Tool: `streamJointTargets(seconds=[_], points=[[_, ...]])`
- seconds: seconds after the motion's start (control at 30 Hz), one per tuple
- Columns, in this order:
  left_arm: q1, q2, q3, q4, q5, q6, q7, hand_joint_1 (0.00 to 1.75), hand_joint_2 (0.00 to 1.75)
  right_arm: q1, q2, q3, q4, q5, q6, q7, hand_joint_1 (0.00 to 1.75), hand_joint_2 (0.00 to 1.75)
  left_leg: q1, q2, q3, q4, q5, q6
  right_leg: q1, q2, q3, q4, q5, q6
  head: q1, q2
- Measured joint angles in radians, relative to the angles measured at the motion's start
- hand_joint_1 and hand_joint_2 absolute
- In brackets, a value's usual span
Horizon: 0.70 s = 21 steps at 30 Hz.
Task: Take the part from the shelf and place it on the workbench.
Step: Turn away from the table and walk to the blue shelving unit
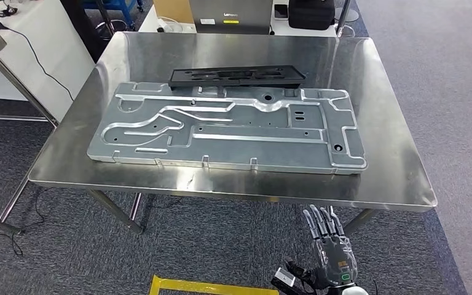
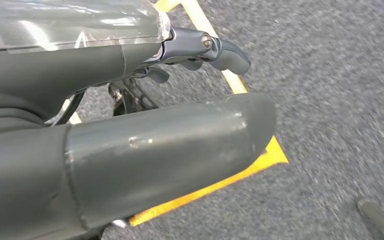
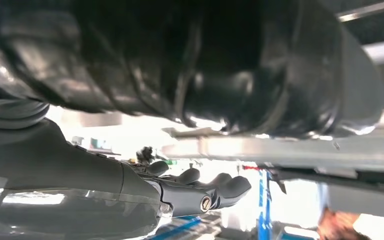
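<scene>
The large silver stamped part (image 1: 227, 127) lies flat on the steel table (image 1: 399, 172), well beyond the fingers (image 1: 322, 222) of the right hand (image 1: 332, 255), which point up toward the table's near edge, slightly apart and holding nothing. That hand sits below the edge, over grey carpet, its wrist cut off by the frame. A black moulded panel (image 1: 236, 76) lies past the silver part's far side, overlapping its edge in view (whether the two touch is hard to tell). In the right wrist view the hand's dark cover blocks much of the scene and the background is blown out. The left hand (image 2: 145, 130) hangs over carpet and yellow floor tape (image 2: 230, 75); its fingers (image 2: 225, 50) curl loosely, grasping nothing.
</scene>
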Motion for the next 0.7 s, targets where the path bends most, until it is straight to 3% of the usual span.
streamJointTargets(seconds=[0.07, 0.1, 0.13, 0.17, 0.2, 0.23, 0.3, 0.33, 0.37, 0.43, 0.47, 0.5, 0.57, 0.6, 0.67, 0.7], points=[[0.002, 0.000, -0.010, -0.013, 0.007, 0.011, 0.001, 0.00, 0.00, 0.007, 0.008, 0.002, 0.014, -0.005, -0.004, 0.011, 0.00, 0.00, -0.015, 0.001, 0.093, -0.140, -0.022, 0.017, -0.001, -0.002, -0.005, -0.008, 0.026, 0.008, 0.000, 0.000], [0.004, -0.001, -0.015, -0.018, 0.010, 0.015, 0.001, 0.00, 0.00, 0.010, 0.011, 0.004, 0.022, -0.007, -0.006, 0.016, 0.00, 0.00, -0.019, 0.002, 0.111, -0.177, -0.028, 0.020, -0.004, -0.003, -0.002, -0.016, 0.040, 0.014, 0.000, 0.000], [0.006, -0.001, -0.021, -0.021, 0.013, 0.020, 0.002, 0.00, 0.00, 0.013, 0.012, 0.006, 0.029, -0.008, -0.008, 0.023, 0.00, 0.00, -0.020, 0.002, 0.108, -0.190, -0.016, 0.020, -0.005, -0.004, 0.000, -0.028, 0.057, 0.021, 0.000, 0.000], [0.009, -0.001, -0.026, -0.023, 0.016, 0.025, 0.003, 0.00, 0.00, 0.016, 0.013, 0.009, 0.036, -0.009, -0.010, 0.031, 0.00, 0.00, -0.020, 0.005, 0.097, -0.194, 0.003, 0.023, -0.008, -0.003, -0.002, -0.035, 0.061, 0.026, 0.000, 0.000], [0.012, -0.002, -0.030, -0.025, 0.019, 0.028, 0.003, 0.00, 0.00, 0.021, 0.014, 0.012, 0.042, -0.009, -0.011, 0.038, 0.00, 0.00, -0.018, 0.007, 0.083, -0.199, 0.022, 0.029, -0.009, -0.001, -0.007, -0.030, 0.040, 0.030, 0.000, 0.000], [0.015, -0.002, -0.034, -0.028, 0.022, 0.031, 0.004, 0.00, 0.00, 0.026, 0.014, 0.015, 0.048, -0.009, -0.012, 0.045, 0.00, 0.00, -0.015, 0.010, 0.066, -0.203, 0.042, 0.034, -0.009, 0.001, -0.015, -0.006, -0.005, 0.033, 0.000, 0.000], [0.021, -0.002, -0.043, -0.031, 0.024, 0.034, 0.004, 0.00, 0.00, 0.033, 0.014, 0.019, 0.058, -0.009, -0.011, 0.056, 0.00, 0.00, -0.013, 0.014, 0.026, -0.200, 0.073, 0.040, -0.013, 0.003, -0.029, 0.102, -0.132, 0.041, 0.000, 0.000], [0.024, -0.003, -0.047, -0.032, 0.025, 0.035, 0.004, 0.00, 0.00, 0.035, 0.014, 0.021, 0.063, -0.010, -0.010, 0.060, 0.00, 0.00, -0.013, 0.016, 0.003, -0.196, 0.088, 0.039, -0.014, 0.003, -0.032, 0.169, -0.168, 0.045, 0.000, 0.000], [0.025, -0.003, -0.050, -0.033, 0.026, 0.037, 0.004, 0.00, 0.00, 0.036, 0.014, 0.023, 0.068, -0.011, -0.009, 0.063, 0.00, 0.00, -0.013, 0.018, -0.020, -0.189, 0.102, 0.038, -0.015, 0.003, -0.030, 0.225, -0.172, 0.050, 0.000, 0.000], [0.026, -0.003, -0.053, -0.033, 0.028, 0.038, 0.004, 0.00, 0.00, 0.036, 0.014, 0.026, 0.076, -0.013, -0.007, 0.068, 0.00, 0.00, -0.012, 0.021, -0.071, -0.168, 0.125, 0.032, -0.019, 0.003, 0.008, 0.264, -0.111, 0.056, 0.000, 0.000], [0.026, -0.003, -0.054, -0.033, 0.030, 0.038, 0.004, 0.00, 0.00, 0.036, 0.014, 0.028, 0.079, -0.014, -0.006, 0.070, 0.00, 0.00, -0.011, 0.021, -0.095, -0.153, 0.134, 0.028, -0.022, 0.003, 0.053, 0.233, -0.086, 0.057, 0.000, 0.000], [0.026, -0.003, -0.056, -0.034, 0.031, 0.039, 0.004, 0.00, 0.00, 0.036, 0.014, 0.029, 0.081, -0.014, -0.005, 0.071, 0.00, 0.00, -0.012, 0.021, -0.118, -0.137, 0.141, 0.023, -0.023, 0.003, 0.118, 0.162, -0.090, 0.057, 0.000, 0.000], [0.025, -0.003, -0.058, -0.037, 0.032, 0.039, 0.004, 0.00, 0.00, 0.034, 0.014, 0.031, 0.084, -0.014, -0.004, 0.071, 0.00, 0.00, -0.013, 0.021, -0.148, -0.111, 0.155, 0.011, -0.020, 0.004, 0.235, 0.004, -0.153, 0.049, 0.000, 0.000], [0.025, -0.003, -0.059, -0.038, 0.032, 0.039, 0.004, 0.00, 0.00, 0.034, 0.014, 0.032, 0.085, -0.014, -0.004, 0.072, 0.00, 0.00, -0.014, 0.021, -0.156, -0.105, 0.164, 0.006, -0.017, 0.005, 0.264, -0.047, -0.180, 0.043, 0.000, 0.000], [0.027, -0.003, -0.060, -0.039, 0.032, 0.040, 0.003, 0.00, 0.00, 0.036, 0.014, 0.034, 0.088, -0.015, -0.005, 0.072, 0.00, 0.00, -0.011, 0.020, -0.167, -0.102, 0.177, -0.007, -0.016, 0.002, 0.255, -0.063, -0.175, 0.027, 0.000, 0.000], [0.029, -0.003, -0.060, -0.039, 0.032, 0.040, 0.003, 0.00, 0.00, 0.038, 0.014, 0.035, 0.090, -0.015, -0.005, 0.072, 0.00, 0.00, -0.008, 0.016, -0.176, -0.092, 0.161, -0.014, -0.017, 0.000, 0.243, -0.064, -0.163, 0.018, 0.000, 0.000]])
